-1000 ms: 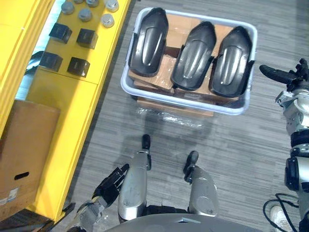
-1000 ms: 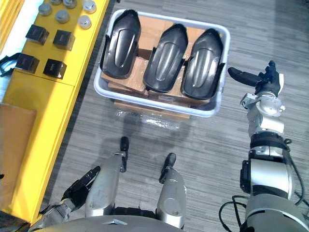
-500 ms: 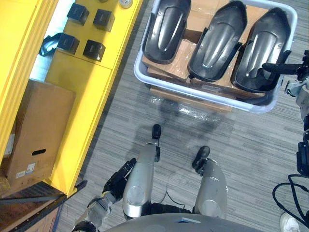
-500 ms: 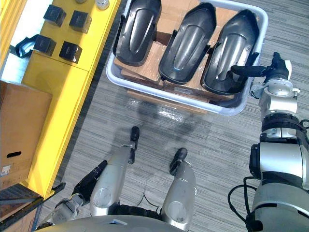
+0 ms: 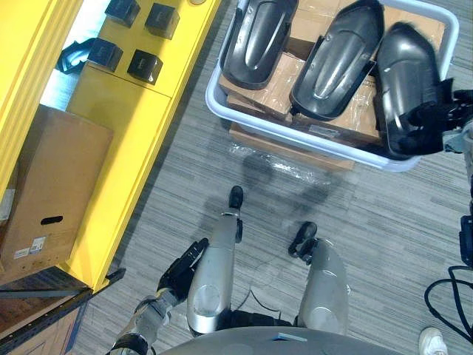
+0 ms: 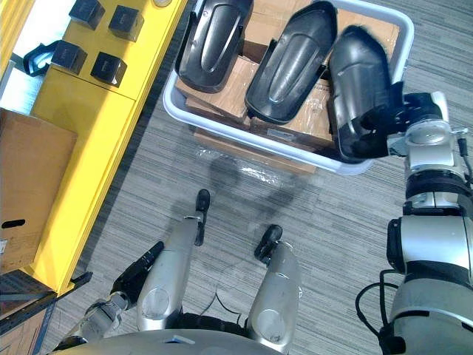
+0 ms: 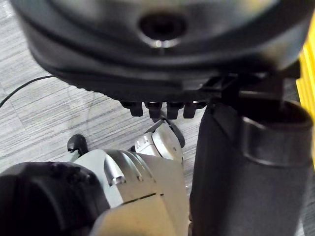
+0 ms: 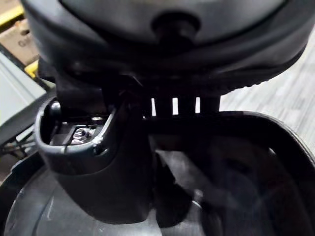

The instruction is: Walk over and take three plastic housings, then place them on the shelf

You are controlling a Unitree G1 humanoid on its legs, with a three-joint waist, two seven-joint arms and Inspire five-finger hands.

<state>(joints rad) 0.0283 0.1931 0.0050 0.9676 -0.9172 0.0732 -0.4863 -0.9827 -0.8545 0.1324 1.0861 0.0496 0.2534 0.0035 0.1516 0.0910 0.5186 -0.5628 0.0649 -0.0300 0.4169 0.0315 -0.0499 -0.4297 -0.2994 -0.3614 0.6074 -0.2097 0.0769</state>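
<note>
Lifting the rightmost housing (image 5: 405,81) clear of the white tub (image 5: 295,135) looked to be the step in hand. In the left eye view it sat tilted, its near end over the tub's near rim, with the right hand (image 5: 436,118) clamped on its outer edge. The middle housing (image 5: 338,48) lay just beside it and the left housing (image 5: 259,33) further along, both resting on cardboard inside the tub. To do it well, I judged the shell should rise straight up before swinging away from the tub. That would keep its edge from catching the neighbour or dragging the tub's wall. The grip on one side only could let the shell swing.

In the right eye view the right hand (image 6: 388,118) met the same housing (image 6: 358,81) at its lower right flank. The left hand (image 6: 137,270) hung low beside the leg, well apart from the tub.

The left wrist view showed the left hand's fingers (image 7: 157,109) loose and its thumb (image 7: 236,162) free, holding nothing.

In the right wrist view the thumb (image 8: 98,162) lay inside the dark shell. The fingers (image 8: 187,105) hooked over its rim (image 8: 256,128), so the wall was pinched between them.
</note>
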